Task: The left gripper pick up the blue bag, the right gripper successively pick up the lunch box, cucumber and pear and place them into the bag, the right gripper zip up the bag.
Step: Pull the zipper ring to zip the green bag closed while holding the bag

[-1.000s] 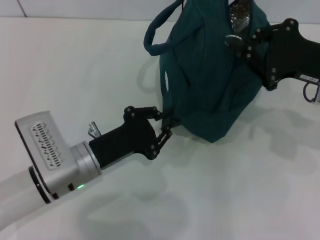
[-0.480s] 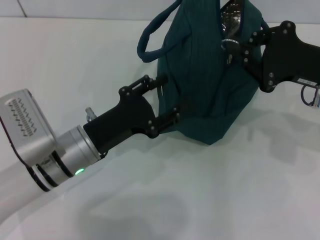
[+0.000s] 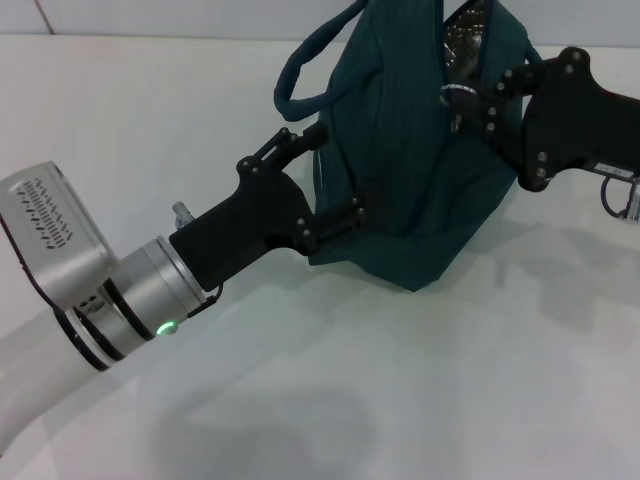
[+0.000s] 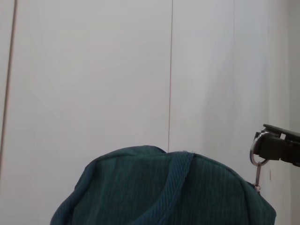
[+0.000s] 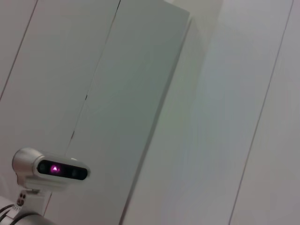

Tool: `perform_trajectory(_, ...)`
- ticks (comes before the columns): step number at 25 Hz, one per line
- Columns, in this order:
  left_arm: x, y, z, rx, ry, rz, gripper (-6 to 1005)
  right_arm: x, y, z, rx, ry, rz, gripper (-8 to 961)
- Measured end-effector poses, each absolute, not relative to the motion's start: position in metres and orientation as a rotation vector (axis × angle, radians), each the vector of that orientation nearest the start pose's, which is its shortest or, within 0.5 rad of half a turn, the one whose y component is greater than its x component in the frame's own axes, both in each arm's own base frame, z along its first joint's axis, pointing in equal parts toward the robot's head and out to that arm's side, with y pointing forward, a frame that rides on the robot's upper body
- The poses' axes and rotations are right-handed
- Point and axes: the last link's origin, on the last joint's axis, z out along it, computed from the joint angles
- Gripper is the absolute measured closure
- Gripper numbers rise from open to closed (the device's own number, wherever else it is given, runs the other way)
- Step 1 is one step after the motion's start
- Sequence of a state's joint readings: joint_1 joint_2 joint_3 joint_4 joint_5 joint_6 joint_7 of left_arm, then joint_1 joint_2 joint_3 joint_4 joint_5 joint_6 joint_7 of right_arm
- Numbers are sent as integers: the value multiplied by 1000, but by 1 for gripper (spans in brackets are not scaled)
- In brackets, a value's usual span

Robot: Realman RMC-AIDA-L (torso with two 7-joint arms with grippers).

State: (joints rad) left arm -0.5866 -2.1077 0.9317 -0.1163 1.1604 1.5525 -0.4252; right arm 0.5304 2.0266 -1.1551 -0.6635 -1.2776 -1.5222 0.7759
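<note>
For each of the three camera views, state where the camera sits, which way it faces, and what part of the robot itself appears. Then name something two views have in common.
Head view: on the robot's head, facing forward and down at the white table; both arms show, the left claw open at the blue bag, the right claw at its zipper.
Left wrist view: on the left wrist, facing the bag's top and a white wall; the right claw shows at the edge.
Right wrist view: on the right wrist, facing wall panels and a small camera.
Shared: head and left wrist views both show the bag.
</note>
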Motion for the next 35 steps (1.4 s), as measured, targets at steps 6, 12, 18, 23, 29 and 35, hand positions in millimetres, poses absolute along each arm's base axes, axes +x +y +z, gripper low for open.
perform_trajectory(6,-244,289,-77,-2252,-337,-1123,155,182,347,9,-2478,-349,1034,941)
perform_trajectory(12,-245,289,-78,-2255,-330,-1114,200,182,346,7,-2480,-345,1045,941)
perform_trajectory(18,-245,290,-77,-2254,-320,-1111,246,184,346,5,-2471,-331,1051,941)
perform_trajectory(23,-246,287,-78,-2261,-302,-1102,469,184,345,4,-2463,-330,1058,941)
perform_trajectory(29,-246,283,-81,-2293,-224,-1069,708,185,346,3,-2464,-323,1054,941)
perform_trajectory(35,-249,274,-83,-2318,-99,-1020,882,188,344,1,-2455,-317,1058,941)
